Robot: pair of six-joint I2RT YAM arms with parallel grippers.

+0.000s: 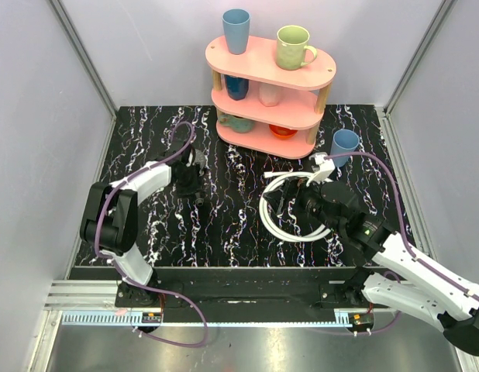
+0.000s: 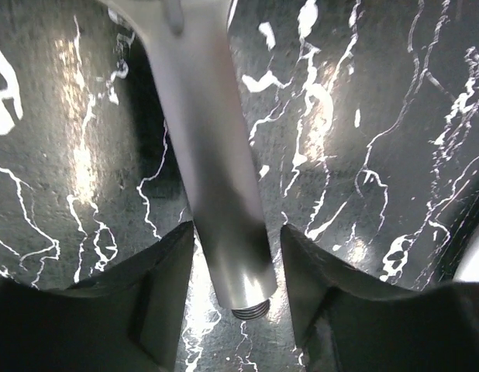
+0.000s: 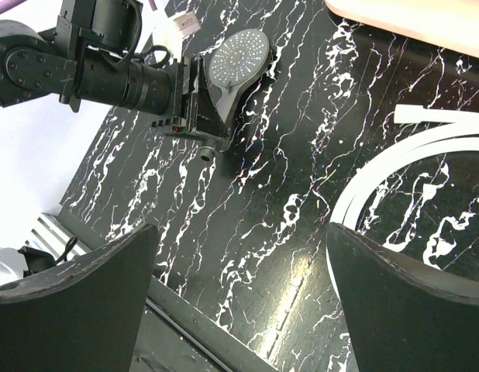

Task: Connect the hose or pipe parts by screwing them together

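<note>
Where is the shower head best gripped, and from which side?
Grip the shower head on its straight handle, a little above the threaded end, coming down from above. The handle is slim and even-sided, so it fits between the fingers, as the left end effector straddling it shows. That leaves the thread free for the hose.

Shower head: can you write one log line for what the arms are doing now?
left gripper: open, straddling handle of shower head | right gripper: open, empty, near hose | hose: coiled, not joined
</note>
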